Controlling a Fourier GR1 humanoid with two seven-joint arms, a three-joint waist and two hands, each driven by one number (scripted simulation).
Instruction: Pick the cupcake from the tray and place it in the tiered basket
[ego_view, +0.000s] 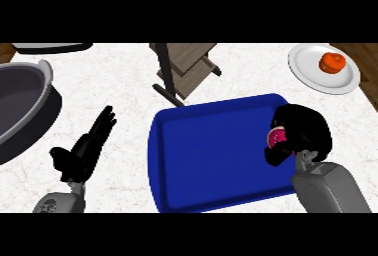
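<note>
Now R hand (301, 131) curled round cupcake (277, 136) over tray (210, 160); L hand (85, 150) flat, fingers straight.

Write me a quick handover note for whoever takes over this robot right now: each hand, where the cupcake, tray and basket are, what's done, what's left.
Right hand: curled round the cupcake, over the right end of the blue tray.
Left hand: open, fingers straight, resting over the counter left of the tray, holding nothing.
Tiered basket: beyond the tray's far edge, at top centre, nothing visible in it.
Done: cupcake grasped. Whether it is lifted off the tray cannot be told.
Left: carry it to the basket, set it in, release.
</note>
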